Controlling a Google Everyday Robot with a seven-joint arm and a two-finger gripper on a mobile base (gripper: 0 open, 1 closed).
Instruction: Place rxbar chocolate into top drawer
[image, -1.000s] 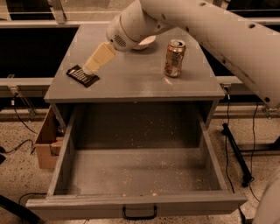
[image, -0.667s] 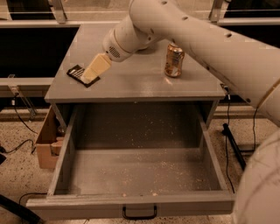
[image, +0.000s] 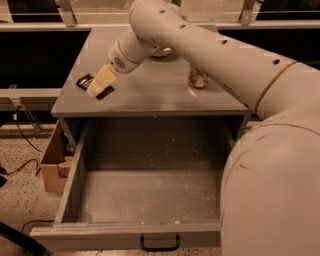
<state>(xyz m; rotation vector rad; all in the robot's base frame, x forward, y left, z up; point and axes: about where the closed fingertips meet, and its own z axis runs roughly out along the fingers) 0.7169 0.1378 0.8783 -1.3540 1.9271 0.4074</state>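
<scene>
The rxbar chocolate (image: 86, 80), a flat black wrapper, lies on the grey tabletop near its left edge. My gripper (image: 99, 81) is right over the bar and covers its middle; the bar's two ends stick out on either side of the cream fingers. The top drawer (image: 75, 180) is pulled wide open below the tabletop, its speckled floor bare, its black handle (image: 159, 244) at the front.
A gold-brown drink can (image: 198, 78) stands on the tabletop to the right, half hidden by my arm. My arm fills the right side of the view. A cardboard box (image: 52, 162) sits on the floor left of the drawer, with cables nearby.
My gripper has moved left and down across the tabletop, from the bar's right end to right over its middle. The bar and can have not moved.
</scene>
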